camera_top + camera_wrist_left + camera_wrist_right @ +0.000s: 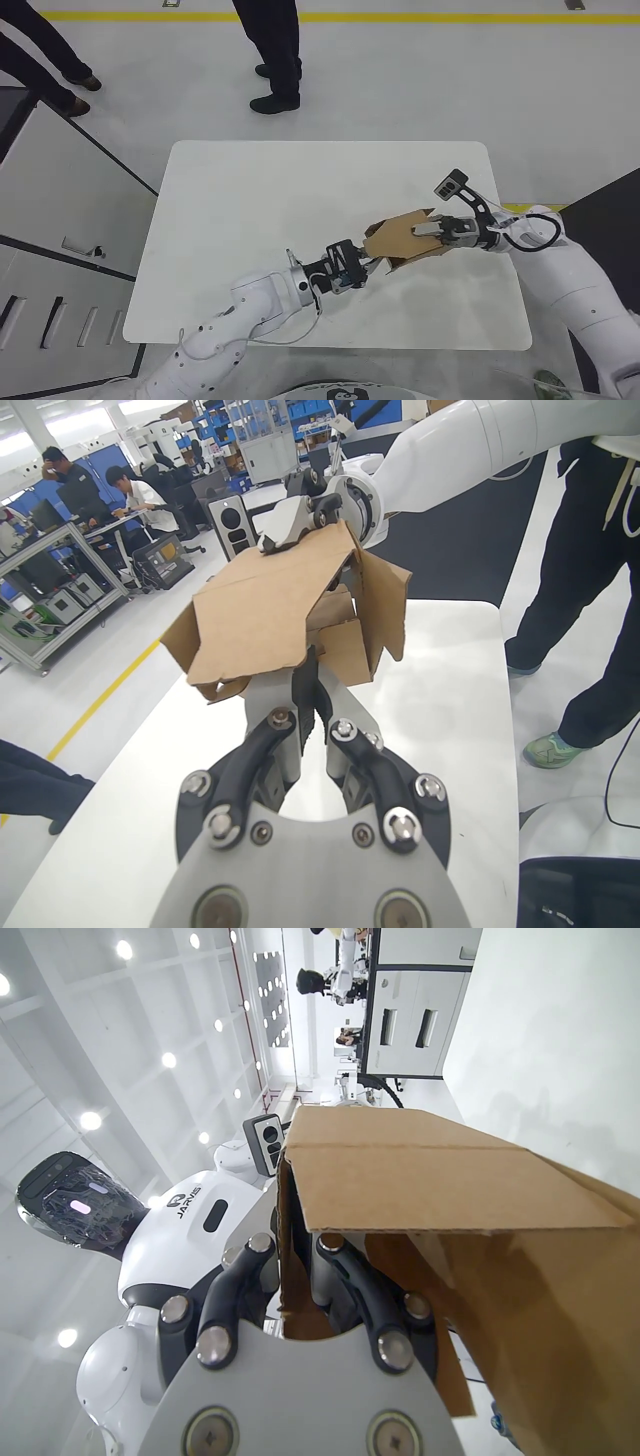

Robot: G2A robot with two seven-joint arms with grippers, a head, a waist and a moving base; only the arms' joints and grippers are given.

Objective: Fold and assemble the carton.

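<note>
Brown cardboard is hanging between the two hands. The carton (405,240) is floating well above the white table (250,200), over its right half, and it does not seem to be touching it.

On the left, the left hand (368,263) is pinching a loose flap at the carton's near end. Its fingers are squeezing tight together on the cardboard.

In the middle, the carton is lying long ways from one hand to the other, slanting up and across toward the right hand. It is looking only half made. Its top panel is sitting flat, and its side flaps are hanging open and loose.

On the right, the right hand (428,230) is gripping the far end. It is closing on a cardboard wall, with one finger on each side of it.

Each hand is holding one end, so neither is nearer. I think the next fold is needing one hand to hold on while the other is pushing a flap in.

The table's right edge is lying close to the right hand, so there is little room that way. Lots of bare table is lying open on the left for moving the carton.
</note>
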